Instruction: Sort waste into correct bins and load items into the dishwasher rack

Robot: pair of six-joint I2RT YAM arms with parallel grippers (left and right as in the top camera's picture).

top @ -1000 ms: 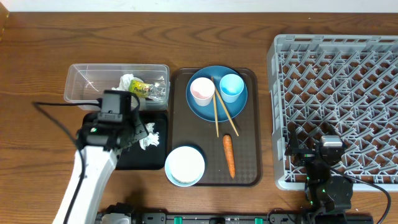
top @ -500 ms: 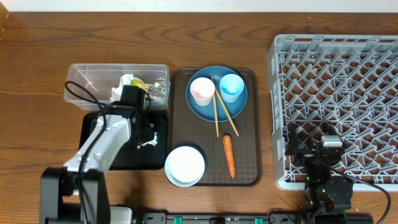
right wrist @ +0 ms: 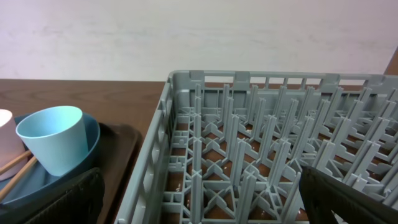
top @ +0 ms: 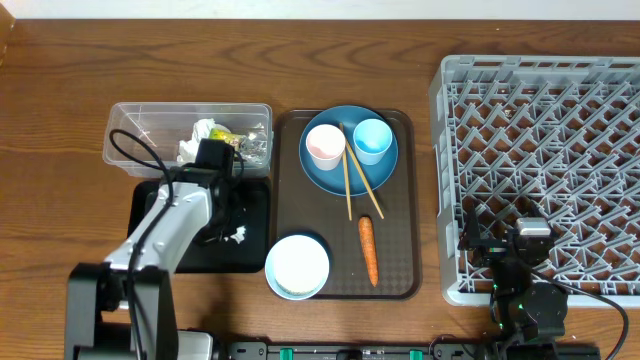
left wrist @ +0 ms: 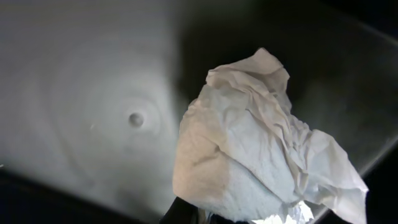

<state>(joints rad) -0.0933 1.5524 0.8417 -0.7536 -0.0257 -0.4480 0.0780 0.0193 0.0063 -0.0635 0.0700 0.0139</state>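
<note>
Dishwasher rack (top: 540, 170): stood at the tabletop's right side. The right tool (right wrist: 199, 177) was parked at its near edge, fingers spread wide.
Black bin (top: 255, 255): sat left of the brown tray (top: 400, 270), just in front of the clear tub (top: 130, 135).
Left tool (top: 222, 205): hung over the black bin. It was shut.
Paper wad (top: 237, 234): was held in the left tool's fingers, and filled the left wrist view. I judged the left arm far the nearer.
</note>
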